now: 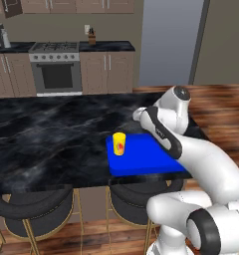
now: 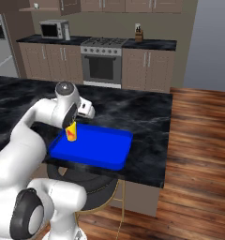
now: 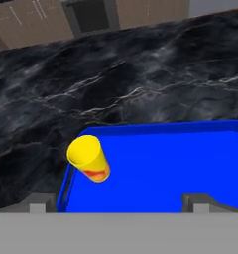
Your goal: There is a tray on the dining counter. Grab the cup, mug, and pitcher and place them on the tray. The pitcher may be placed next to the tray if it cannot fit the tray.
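One flat bright blue rectangular tray (image 3: pixel 190 158) on black white-veined marble dining counter (image 3: pixel 141 74), holding one upright yellow tumbler cup (image 3: pixel 89 158), ahead-left of gripper (image 3: pixel 118 202); jaws wide apart, empty.

We see a bright blue tray (image 1: pixel 141 159) on a black counter (image 1: pixel 47 134) veined with thin white lines. On the tray stands a yellow cup (image 1: pixel 119 143) with a red-orange mark on its side. The stools (image 1: pixel 34 214) below are black with gold legs. The floor (image 2: pixel 198 154) is reddish-brown wood planks.
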Tool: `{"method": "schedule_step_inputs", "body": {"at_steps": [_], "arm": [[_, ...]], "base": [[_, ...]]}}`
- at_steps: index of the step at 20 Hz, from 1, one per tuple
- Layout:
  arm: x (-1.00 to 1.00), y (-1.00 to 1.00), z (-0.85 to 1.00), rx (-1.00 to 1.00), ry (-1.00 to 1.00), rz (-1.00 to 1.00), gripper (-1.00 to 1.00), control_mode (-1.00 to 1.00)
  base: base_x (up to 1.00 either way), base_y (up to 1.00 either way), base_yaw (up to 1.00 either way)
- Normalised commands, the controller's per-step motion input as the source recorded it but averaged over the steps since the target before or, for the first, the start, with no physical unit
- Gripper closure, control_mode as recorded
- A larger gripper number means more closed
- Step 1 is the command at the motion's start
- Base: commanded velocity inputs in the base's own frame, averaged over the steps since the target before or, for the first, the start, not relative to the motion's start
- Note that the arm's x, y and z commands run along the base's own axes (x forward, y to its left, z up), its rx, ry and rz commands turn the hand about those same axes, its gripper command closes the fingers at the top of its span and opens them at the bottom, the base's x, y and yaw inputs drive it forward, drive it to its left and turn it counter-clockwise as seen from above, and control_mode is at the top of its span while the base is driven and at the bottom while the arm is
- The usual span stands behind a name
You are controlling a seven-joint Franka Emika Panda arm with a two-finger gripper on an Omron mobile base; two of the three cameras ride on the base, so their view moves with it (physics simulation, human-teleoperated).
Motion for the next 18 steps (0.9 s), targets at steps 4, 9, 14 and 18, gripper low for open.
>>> {"method": "schedule_step_inputs", "body": {"at_steps": [4, 9, 14, 18], "arm": [[-0.57, -0.3, 0.25, -0.1, 0.0, 0.0, -1.0, -1.0], [-0.51, -0.34, 0.3, -0.09, 0.0, 0.0, -1.0, -1.0], [-0.41, -0.33, 0.38, -0.03, 0.0, 0.0, -1.0, -1.0], [-0.39, -0.29, 0.35, 0.0, 0.0, 0.0, -1.0, -1.0]], "base": [[0.0, 0.0, 0.0], [0.0, 0.0, 0.0], [0.0, 0.0, 0.0], [0.0, 0.0, 0.0]]}}
